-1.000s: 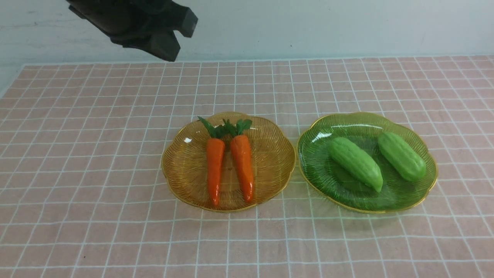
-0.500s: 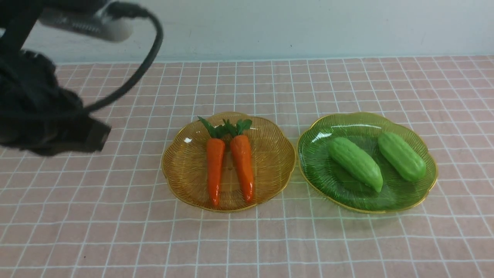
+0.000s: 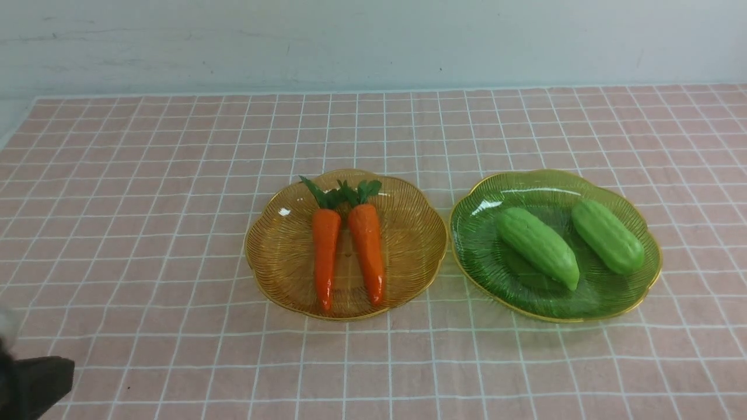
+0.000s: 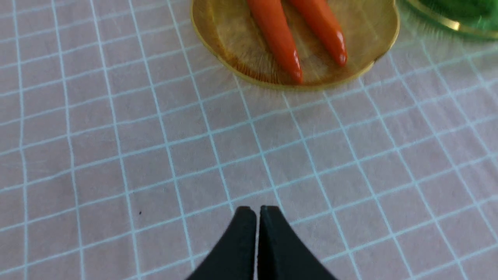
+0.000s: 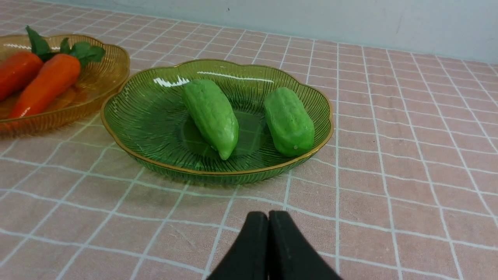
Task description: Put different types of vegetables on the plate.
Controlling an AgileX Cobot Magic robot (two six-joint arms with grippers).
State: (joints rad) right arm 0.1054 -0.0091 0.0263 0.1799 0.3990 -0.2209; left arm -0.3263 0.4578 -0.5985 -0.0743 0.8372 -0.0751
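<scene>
Two orange carrots, one [image 3: 324, 256] beside the other [image 3: 367, 251], lie side by side on the amber plate [image 3: 280, 251], leafy tops pointing away from me. Two light-green cucumbers, one [image 3: 538, 247] left of the other [image 3: 607, 236], lie on the green plate [image 3: 484, 262] to its right. My left gripper [image 4: 256, 212] is shut and empty over bare cloth, short of the amber plate [image 4: 218, 35]. In the front view only a dark piece of the left arm [image 3: 35, 385] shows at the lower left corner. My right gripper [image 5: 268, 216] is shut and empty, just in front of the green plate [image 5: 148, 116].
A pink cloth with a white grid [image 3: 146, 175] covers the table. A pale wall [image 3: 373, 41] runs along the far edge. The two plates sit almost touching at the middle.
The left arm has swung from high at the upper left, down the left side, to the lower left corner of the front view. Carrots, cucumbers and plates have not moved.
</scene>
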